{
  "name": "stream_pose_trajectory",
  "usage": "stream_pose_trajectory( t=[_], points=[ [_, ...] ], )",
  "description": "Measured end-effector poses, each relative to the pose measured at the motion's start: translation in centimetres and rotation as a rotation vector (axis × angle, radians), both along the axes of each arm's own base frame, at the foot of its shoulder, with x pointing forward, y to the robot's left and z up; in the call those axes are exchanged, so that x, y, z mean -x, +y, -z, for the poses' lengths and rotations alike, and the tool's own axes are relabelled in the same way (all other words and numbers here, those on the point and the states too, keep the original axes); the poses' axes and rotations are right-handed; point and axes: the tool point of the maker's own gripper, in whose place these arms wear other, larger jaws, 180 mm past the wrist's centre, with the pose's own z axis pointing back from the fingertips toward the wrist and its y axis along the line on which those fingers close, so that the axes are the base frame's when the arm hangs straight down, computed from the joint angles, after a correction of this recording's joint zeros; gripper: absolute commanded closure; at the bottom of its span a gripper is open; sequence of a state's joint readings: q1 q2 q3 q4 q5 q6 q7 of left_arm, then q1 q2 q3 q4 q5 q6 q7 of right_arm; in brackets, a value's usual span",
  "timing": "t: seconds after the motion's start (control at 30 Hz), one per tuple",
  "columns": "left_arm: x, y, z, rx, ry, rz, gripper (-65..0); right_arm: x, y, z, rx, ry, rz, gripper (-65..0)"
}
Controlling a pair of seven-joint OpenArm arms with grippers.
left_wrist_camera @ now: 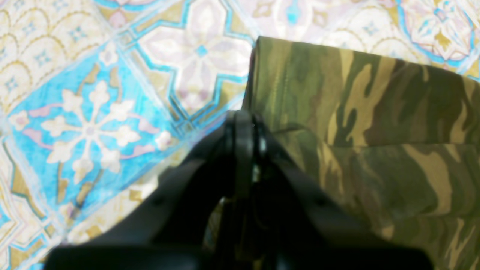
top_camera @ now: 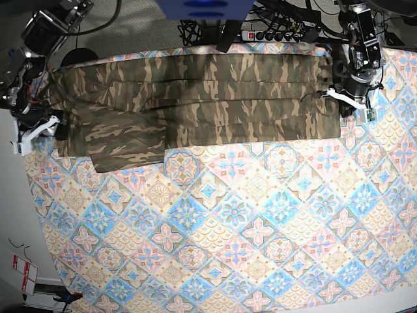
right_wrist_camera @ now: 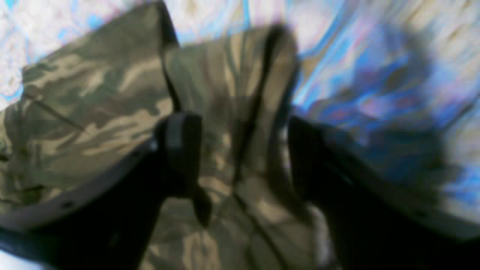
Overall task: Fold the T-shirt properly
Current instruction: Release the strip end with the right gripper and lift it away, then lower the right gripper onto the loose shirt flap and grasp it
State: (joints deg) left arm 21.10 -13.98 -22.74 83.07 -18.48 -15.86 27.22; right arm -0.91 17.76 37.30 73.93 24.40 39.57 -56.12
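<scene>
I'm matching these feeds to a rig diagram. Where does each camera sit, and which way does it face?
Left wrist: on the left arm, looking past the shut left gripper at the T-shirt edge and tablecloth.
Right wrist: on the right arm, blurred, looking between the open right gripper fingers at shirt folds.
Base: overhead, facing down; both arms at the shirt's ends.
All views share the T-shirt and tablecloth.
</scene>
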Motion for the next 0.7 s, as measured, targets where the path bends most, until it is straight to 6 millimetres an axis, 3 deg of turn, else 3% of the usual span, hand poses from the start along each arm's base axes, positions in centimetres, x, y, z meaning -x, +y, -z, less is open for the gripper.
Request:
stream_pose_trajectory(
  t=[0.1, 0.17, 0.23, 0.33, 0.4, 0.53, 0.7],
  points=[
    [0.1, 0.1, 0.0, -0.002, 0.002, 0.001, 0.0, -1.2, -0.3, -3.0, 0.079, -0.067, -0.01, -36.7],
    [0.1, 0.1, 0.0, -0.003, 0.003, 0.001, 0.0, -2.3, 1.5, -3.5, 0.102, -0.079, -0.082, -36.7],
    [0.2, 0.1, 0.0, -0.002, 0.004, 0.001, 0.0, -3.5, 5.0, -2.6, 0.091, -0.055, -0.196, -36.7],
    [0.1, 0.1, 0.0, -0.002, 0.003, 0.002, 0.0, -5.9, 8.3, -1.6, 0.107, -0.03, -0.303, -36.7],
    [0.1, 0.1, 0.0, -0.003, 0.003, 0.002, 0.0, -7.4, 8.1, -1.6, 0.137, -0.023, -0.316, -36.7],
    [0.2, 0.1, 0.0, -0.003, 0.005, 0.001, 0.0, -8.0, 7.0, 0.2, 0.148, 0.062, -0.279, -36.7],
    [0.3, 0.4, 0.0, -0.011, 0.012, 0.002, 0.0, -9.7, 9.3, 1.9, 0.032, 0.051, -0.273, -36.7]
  ],
)
